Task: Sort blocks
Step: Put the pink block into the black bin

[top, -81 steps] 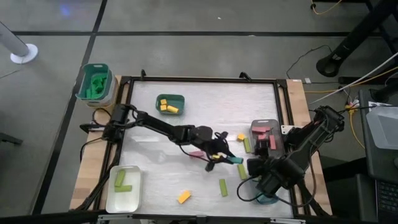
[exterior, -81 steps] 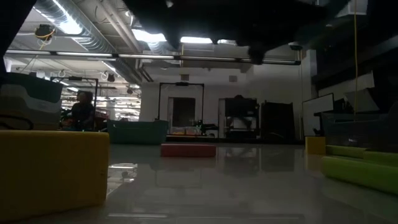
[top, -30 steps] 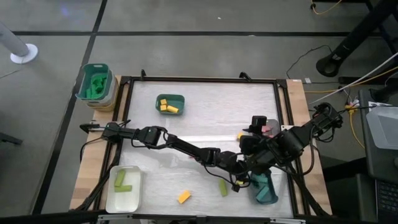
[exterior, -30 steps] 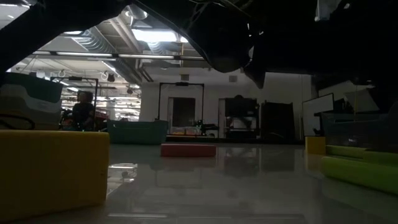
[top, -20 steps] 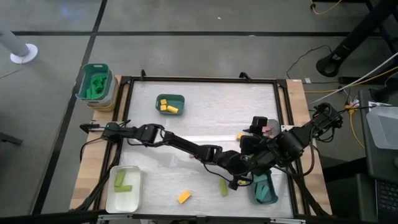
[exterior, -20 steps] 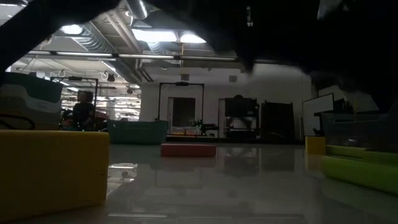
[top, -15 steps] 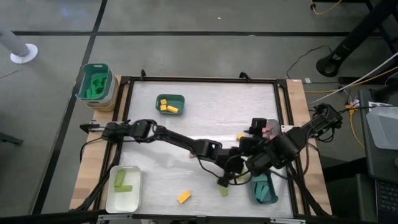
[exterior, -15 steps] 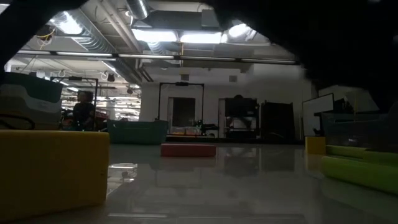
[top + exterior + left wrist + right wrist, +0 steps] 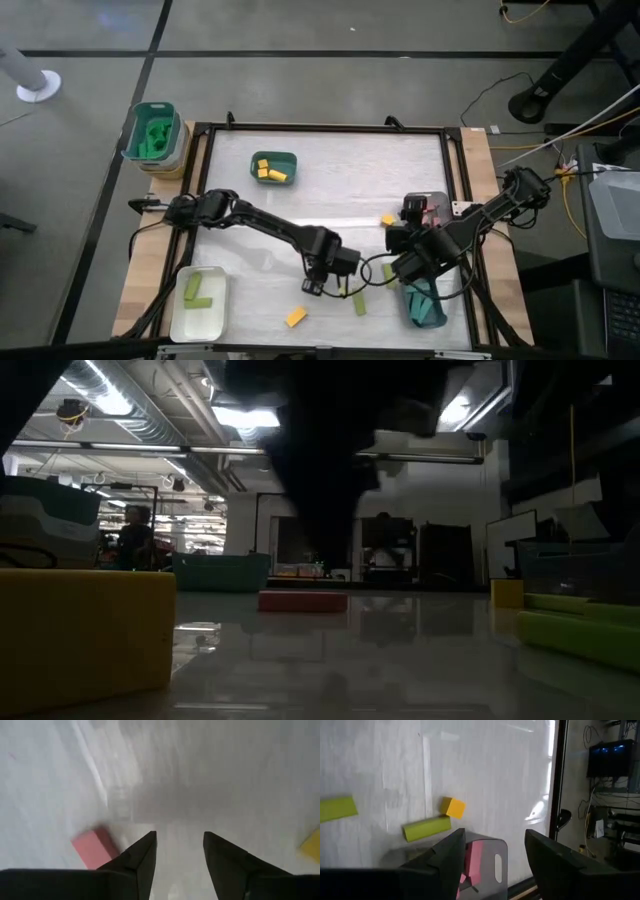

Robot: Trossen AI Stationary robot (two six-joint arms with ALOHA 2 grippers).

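Note:
My left gripper (image 9: 318,282) (image 9: 179,836) hangs open and empty over the middle of the table's near half. A pink block (image 9: 93,848) (image 9: 302,601) lies flat on the table just beside its finger. My right gripper (image 9: 397,262) (image 9: 495,833) is open and empty, and hovers near the grey tray (image 9: 424,208) (image 9: 490,851), which holds pink blocks (image 9: 472,865). Loose on the table lie a yellow cube (image 9: 388,219) (image 9: 453,806), lime bars (image 9: 358,302) (image 9: 426,828) and a yellow block (image 9: 296,317).
A teal tray (image 9: 424,306) sits at the near right corner. Another teal tray (image 9: 273,167) with yellow blocks sits far left. A white tray (image 9: 180,322) with lime bars sits near left. A green tub (image 9: 152,131) stands off the table's far left corner. A dark frame (image 9: 320,128) rims the table.
My left gripper has drawn back from beside the near-right teal tray toward the table's left and now hangs over the pink block. My right gripper has shifted slightly toward the far edge. The blocks on the table have stayed in place.

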